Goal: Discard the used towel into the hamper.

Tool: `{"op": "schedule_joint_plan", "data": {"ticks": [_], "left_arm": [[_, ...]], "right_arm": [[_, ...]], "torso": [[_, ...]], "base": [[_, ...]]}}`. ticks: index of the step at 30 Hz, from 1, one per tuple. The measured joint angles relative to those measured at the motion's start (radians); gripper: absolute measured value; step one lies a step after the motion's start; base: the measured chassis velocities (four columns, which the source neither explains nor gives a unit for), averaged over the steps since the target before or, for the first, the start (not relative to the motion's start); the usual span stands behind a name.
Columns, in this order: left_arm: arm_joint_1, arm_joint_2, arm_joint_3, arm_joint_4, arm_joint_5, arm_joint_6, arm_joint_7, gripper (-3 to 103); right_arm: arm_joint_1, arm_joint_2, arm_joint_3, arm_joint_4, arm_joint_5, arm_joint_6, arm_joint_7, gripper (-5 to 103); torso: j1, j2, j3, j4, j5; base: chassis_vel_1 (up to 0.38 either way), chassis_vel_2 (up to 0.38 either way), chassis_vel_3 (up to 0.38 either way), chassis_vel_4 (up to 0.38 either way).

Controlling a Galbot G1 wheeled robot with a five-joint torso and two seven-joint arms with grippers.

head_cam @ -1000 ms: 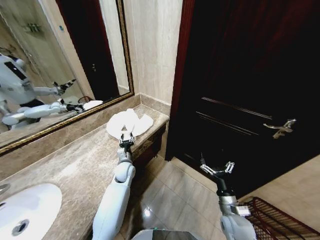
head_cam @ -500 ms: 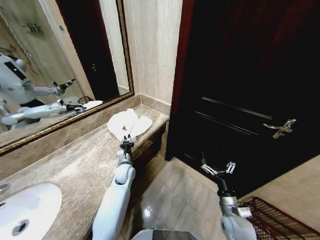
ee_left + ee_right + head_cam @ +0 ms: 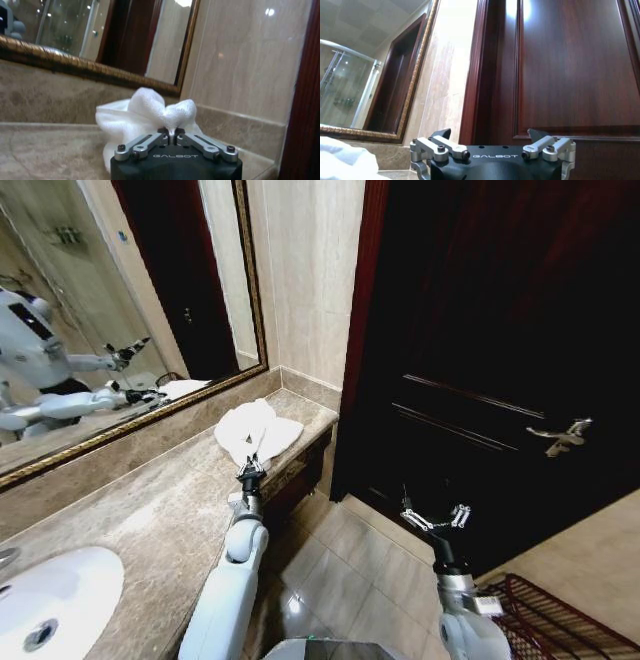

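The white towel (image 3: 258, 430) lies bunched at the far end of the marble counter (image 3: 150, 510), near the wall corner. My left gripper (image 3: 249, 470) reaches along the counter and is shut on the towel's near edge; the left wrist view shows the closed fingers pinching a raised fold of the towel (image 3: 150, 112) just above the gripper (image 3: 171, 132). Over the floor in front of the dark door hangs my right gripper (image 3: 435, 520), open and holding nothing (image 3: 490, 132). The hamper (image 3: 545, 620), a reddish-brown open-weave basket, stands on the floor at the lower right.
A framed mirror (image 3: 100, 300) runs along the wall behind the counter. A white sink (image 3: 50, 600) sits at the counter's near left. The dark wooden door (image 3: 480, 330) with a metal handle (image 3: 560, 437) fills the right. Tiled floor lies between counter and hamper.
My left gripper has drawn back a little toward me with the towel, which is now bunched narrower. The right arm has barely moved.
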Motion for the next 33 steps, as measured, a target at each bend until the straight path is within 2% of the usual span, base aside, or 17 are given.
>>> {"op": "schedule_joint_plan", "data": {"ticks": [5, 8, 9, 11, 12, 14, 19, 21, 24, 29, 33], "left_arm": [[0.076, -0.024, -0.021, -0.093, 0.012, -0.023, 0.032, 3], [0.166, -0.029, -0.044, -0.194, 0.016, -0.056, 0.077, 3], [0.166, -0.029, -0.044, -0.194, 0.016, -0.056, 0.077, 3], [0.237, -0.025, -0.063, -0.269, 0.02, -0.062, 0.12, 3], [0.237, -0.025, -0.063, -0.269, 0.02, -0.062, 0.12, 3], [0.305, -0.025, -0.067, -0.346, 0.033, -0.063, 0.138, 3], [0.404, -0.049, -0.062, -0.482, 0.069, -0.072, 0.152, 3], [0.433, -0.059, -0.062, -0.508, 0.081, -0.089, 0.156, 3], [0.508, -0.075, -0.065, -0.563, 0.115, -0.159, 0.165, 3], [0.534, -0.093, -0.053, -0.595, 0.151, -0.18, 0.164, 3], [0.534, -0.098, -0.015, -0.556, 0.228, -0.216, 0.181, 3]], "right_arm": [[-0.013, 0.01, -0.006, 0.0, -0.002, 0.016, -0.004, 100], [-0.021, 0.018, 0.0, 0.005, 0.01, 0.029, -0.004, 100], [-0.021, 0.018, 0.0, 0.005, 0.01, 0.029, -0.004, 100], [-0.023, 0.02, 0.002, 0.015, 0.03, 0.027, -0.006, 100], [-0.023, 0.02, 0.002, 0.015, 0.03, 0.027, -0.006, 100], [-0.014, 0.027, 0.0, 0.025, 0.036, 0.019, -0.004, 100], [-0.001, 0.051, -0.015, 0.053, 0.009, 0.015, 0.048, 100], [-0.001, 0.052, -0.017, 0.063, 0.012, 0.013, 0.05, 100], [-0.011, 0.058, -0.025, 0.11, 0.053, -0.015, 0.058, 100], [-0.006, 0.061, -0.023, 0.148, 0.057, -0.043, 0.076, 100], [0.001, 0.068, -0.026, 0.184, 0.042, -0.059, 0.086, 100]], "torso": [[0.0, 0.0, 0.0, 0.0, -0.0001], [0.0, 0.0, 0.0, 0.0, -0.0001], [0.0, 0.0, 0.0, 0.0, -0.0001], [0.0, 0.0, 0.0, 0.0, 0.0], [0.0, 0.0, 0.0, 0.0, 0.0], [0.0, 0.0, 0.0, 0.0, -0.0001], [0.0, 0.0, 0.0, -0.0001, 0.0], [0.0, 0.0, 0.0, 0.0, 0.0001], [0.0, 0.0, 0.0, 0.0002, 0.0], [0.0, 0.0, 0.0, 0.0001, 0.0], [0.0, 0.0, 0.0, 0.0, -0.0001]], "base": [[0.0, 0.0, 0.0, 0.0], [0.0, 0.0, 0.0, 0.0], [0.0, 0.0, 0.0, 0.0], [0.0, 0.0, 0.0, 0.0], [0.0, 0.0, 0.0, 0.0], [0.0, 0.0, 0.0, 0.0], [0.0, 0.0, 0.0, 0.0], [0.0, 0.0, 0.0, 0.0], [0.0, 0.0, 0.0, 0.0], [-0.008, -0.015, -0.02, -0.01], [-0.045, -0.03, -0.052, -0.051]]}}
